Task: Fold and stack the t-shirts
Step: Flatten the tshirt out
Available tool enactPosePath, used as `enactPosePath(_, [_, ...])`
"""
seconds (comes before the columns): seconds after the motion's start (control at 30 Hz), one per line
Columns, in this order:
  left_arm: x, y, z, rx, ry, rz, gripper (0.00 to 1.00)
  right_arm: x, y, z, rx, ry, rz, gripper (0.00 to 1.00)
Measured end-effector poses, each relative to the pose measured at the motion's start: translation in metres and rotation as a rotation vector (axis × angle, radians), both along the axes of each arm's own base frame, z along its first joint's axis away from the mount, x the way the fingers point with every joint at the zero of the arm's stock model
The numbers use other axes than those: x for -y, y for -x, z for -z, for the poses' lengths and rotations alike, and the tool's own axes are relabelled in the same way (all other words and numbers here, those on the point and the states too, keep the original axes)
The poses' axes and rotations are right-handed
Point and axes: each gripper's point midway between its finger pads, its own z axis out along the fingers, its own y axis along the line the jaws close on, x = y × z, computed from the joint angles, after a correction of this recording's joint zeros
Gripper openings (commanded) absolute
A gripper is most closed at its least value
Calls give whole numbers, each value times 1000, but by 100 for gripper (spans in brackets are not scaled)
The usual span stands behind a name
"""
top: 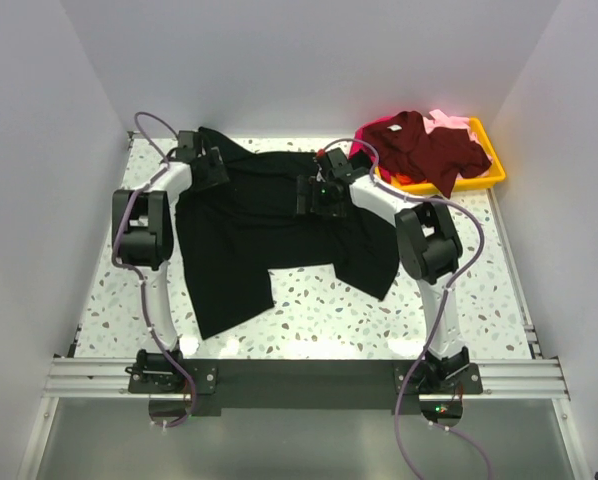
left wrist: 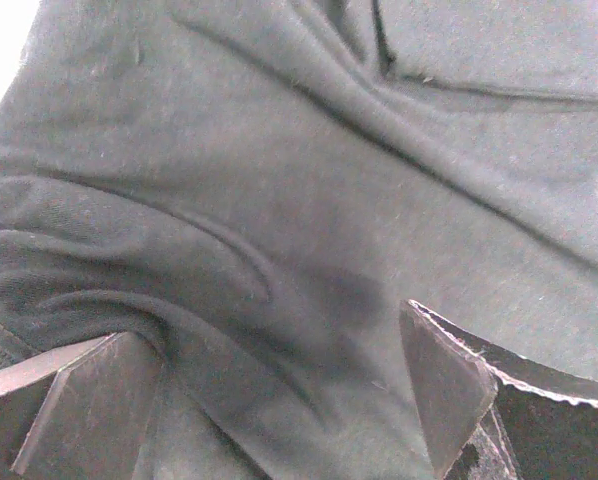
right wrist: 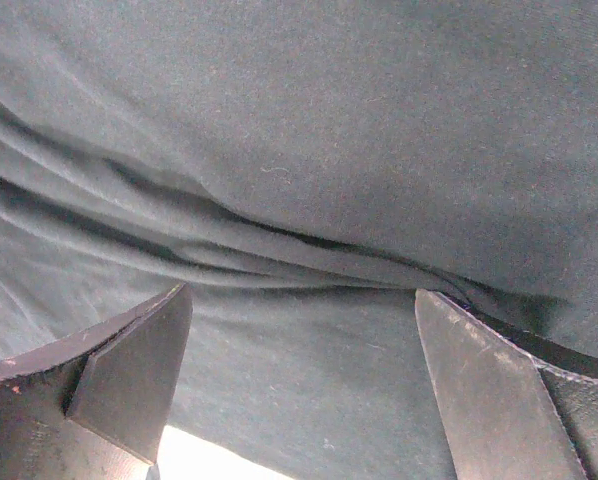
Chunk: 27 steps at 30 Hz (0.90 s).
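Observation:
A large black t-shirt [top: 279,235] lies spread and wrinkled across the speckled table. My left gripper [top: 209,166] hovers over its far left part, near a sleeve. In the left wrist view this gripper [left wrist: 279,375] stands open, with creased black cloth [left wrist: 309,180] just below the wide gap. My right gripper [top: 315,194] is over the shirt's upper middle. It is open too [right wrist: 304,355], with folds of the black cloth [right wrist: 309,150] under and between its fingers, nothing pinched. A dark maroon t-shirt [top: 426,146], a pale pink one [top: 449,122] and a magenta one [top: 362,150] are heaped on the tray.
The yellow plastic tray [top: 482,178] sits at the far right corner of the table. White walls close in the back and both sides. A metal rail [top: 299,378] with the arm bases runs along the near edge.

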Motion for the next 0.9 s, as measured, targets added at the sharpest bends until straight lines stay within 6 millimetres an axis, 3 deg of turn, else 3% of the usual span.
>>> enactPosePath(0.1, [0, -8, -9, 6, -7, 15, 100, 0, -1, -1, -2, 14, -17, 97])
enactPosePath(0.27, [-1, -7, -50, 66, -28, 12, 100, 4, 3, -7, 2, 32, -41, 98])
enactPosePath(0.37, [1, 14, -88, 119, -42, 8, 100, 12, 17, -21, 16, 32, -41, 98])
enactPosePath(0.47, [16, 51, -130, 196, -33, 30, 100, 27, 40, -46, 43, 29, -33, 98])
enactPosePath(0.53, [25, 75, -139, 221, -18, 50, 100, 39, 56, -62, 72, 30, -21, 99])
enactPosePath(0.6, [31, 99, -132, 211, 1, 60, 100, 50, 72, -74, 101, 31, -7, 99])
enactPosePath(0.7, [30, 129, -92, 130, 17, 57, 100, 67, 94, -76, 111, 40, 17, 99])
enactPosePath(0.8, [30, 157, -51, 21, 26, 59, 100, 81, 114, -56, 68, 59, 38, 99])
enactPosePath(0.9, [31, 168, -35, -24, 38, 66, 100, 93, 129, -28, 5, 79, 67, 99])
